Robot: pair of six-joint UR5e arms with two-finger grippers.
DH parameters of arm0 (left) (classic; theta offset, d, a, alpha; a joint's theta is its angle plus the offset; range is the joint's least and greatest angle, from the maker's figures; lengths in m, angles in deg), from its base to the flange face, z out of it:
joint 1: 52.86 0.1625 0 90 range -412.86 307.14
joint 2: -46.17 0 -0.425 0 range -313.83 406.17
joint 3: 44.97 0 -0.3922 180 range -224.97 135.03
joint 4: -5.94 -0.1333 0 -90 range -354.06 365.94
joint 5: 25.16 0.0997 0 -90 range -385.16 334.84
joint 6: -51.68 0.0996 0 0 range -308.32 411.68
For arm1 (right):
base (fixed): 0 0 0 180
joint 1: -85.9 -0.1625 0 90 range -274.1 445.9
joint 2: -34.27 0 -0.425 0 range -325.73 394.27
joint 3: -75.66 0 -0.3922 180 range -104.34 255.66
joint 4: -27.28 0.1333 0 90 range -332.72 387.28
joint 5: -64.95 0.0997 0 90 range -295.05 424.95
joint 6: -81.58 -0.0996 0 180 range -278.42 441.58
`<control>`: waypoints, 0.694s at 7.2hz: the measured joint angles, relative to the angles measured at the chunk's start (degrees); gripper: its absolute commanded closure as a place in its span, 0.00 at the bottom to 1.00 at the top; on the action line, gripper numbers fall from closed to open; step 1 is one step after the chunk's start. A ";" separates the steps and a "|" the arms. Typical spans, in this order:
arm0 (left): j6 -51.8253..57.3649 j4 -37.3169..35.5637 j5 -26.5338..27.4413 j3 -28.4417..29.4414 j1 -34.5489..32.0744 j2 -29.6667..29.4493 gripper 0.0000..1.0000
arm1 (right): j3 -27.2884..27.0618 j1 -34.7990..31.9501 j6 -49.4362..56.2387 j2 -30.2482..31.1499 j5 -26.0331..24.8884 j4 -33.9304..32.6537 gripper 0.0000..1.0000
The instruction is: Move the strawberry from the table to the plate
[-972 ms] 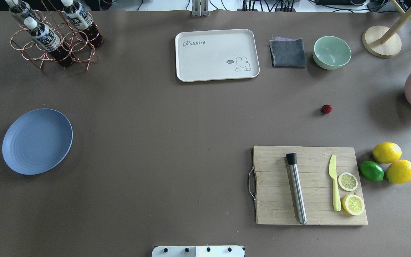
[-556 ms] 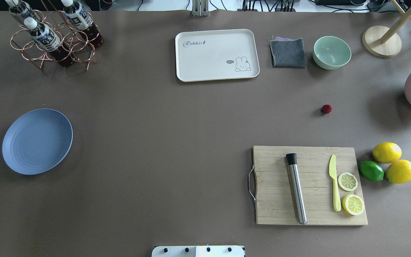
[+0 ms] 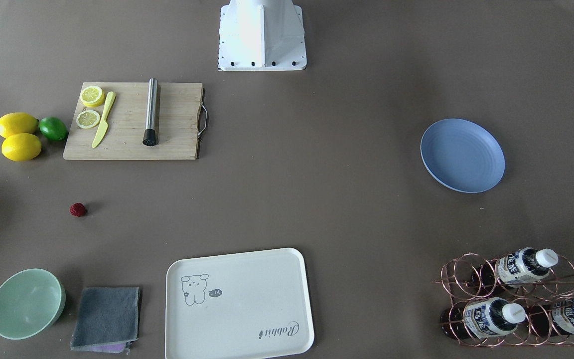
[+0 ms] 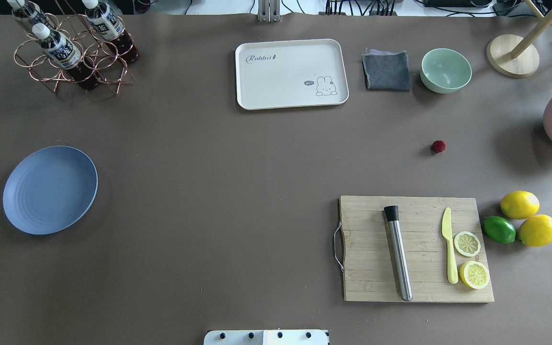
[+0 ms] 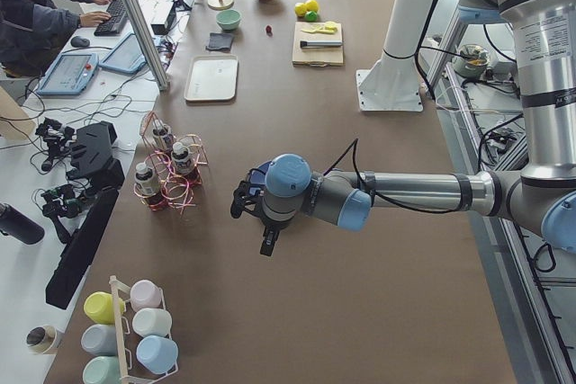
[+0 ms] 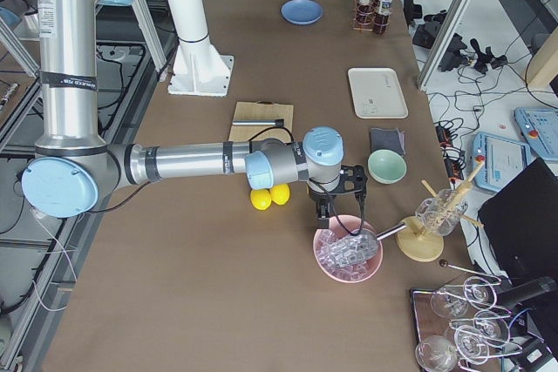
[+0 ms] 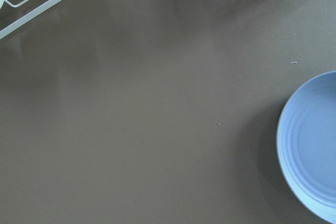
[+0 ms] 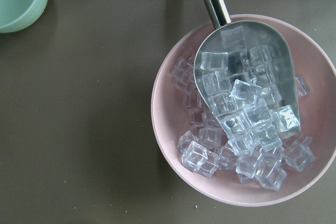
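The strawberry (image 4: pixel 438 146) lies alone on the brown table (image 4: pixel 237 191), between the green bowl and the cutting board; it also shows as a small dark-red berry (image 3: pixel 77 209). The light-blue plate (image 4: pixel 50 189) sits empty far off at the table's left end, and its rim shows in the left wrist view (image 7: pixel 310 145). My left gripper (image 5: pixel 243 206) hovers by the plate, open. My right gripper (image 6: pixel 336 205) hangs over the pink ice bowl; it is open too.
A cutting board (image 4: pixel 415 249) holds a muddler, a yellow knife and lemon slices; two lemons (image 4: pixel 520 204) and a lime lie beside it. At the back stand a cream tray (image 4: pixel 291 73), grey cloth (image 4: pixel 386 71), green bowl (image 4: pixel 445 70) and bottle rack (image 4: pixel 72 45). Pink ice bowl (image 8: pixel 168 129) at far right.
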 measured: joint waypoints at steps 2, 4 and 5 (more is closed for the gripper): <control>-3.83 0.41 -2.68 -1.99 1.49 -0.03 0.02 | -0.14 0.01 -0.05 0.10 0.29 0.01 0.00; -4.63 2.06 -2.73 -2.74 2.48 1.18 0.03 | -0.21 -0.01 0.10 0.36 0.52 0.34 0.00; -4.83 2.48 -2.64 -2.53 2.56 1.89 0.03 | -0.16 0.03 0.53 1.21 0.58 2.32 0.00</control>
